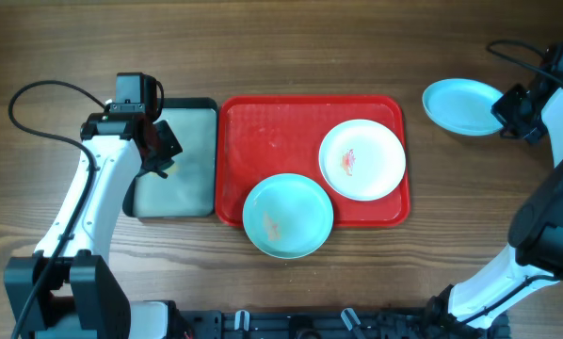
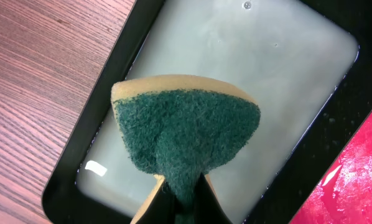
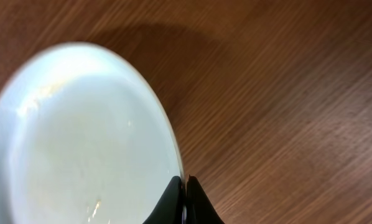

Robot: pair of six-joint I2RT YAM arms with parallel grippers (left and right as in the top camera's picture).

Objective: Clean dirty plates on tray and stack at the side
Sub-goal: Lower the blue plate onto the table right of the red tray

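Wooden table [image 1: 281, 56]: at two o'clock, the right gripper [image 3: 185, 182] pinches the rim of a turquoise plate [image 3: 80, 143] (seemingly clean); lower it flat before releasing. At nine, the left gripper [image 2: 180, 186] clamps the sponge [image 2: 186, 130]. White plate [image 1: 361, 160] and second turquoise plate [image 1: 287, 215] wait on the red tray [image 1: 263, 132].

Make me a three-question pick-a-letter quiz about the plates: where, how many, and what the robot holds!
1. Where is the white plate? A on the red tray; B on the floor; C on a shelf.
2. How many plates are there? A two; B three; C four.
3. What do the left jaws hold? A a spoon; B nothing; C a green sponge.
A: it rests on the tray. B: the white one, a front turquoise plate, a far-right turquoise plate. C: jaws shut on the sponge.
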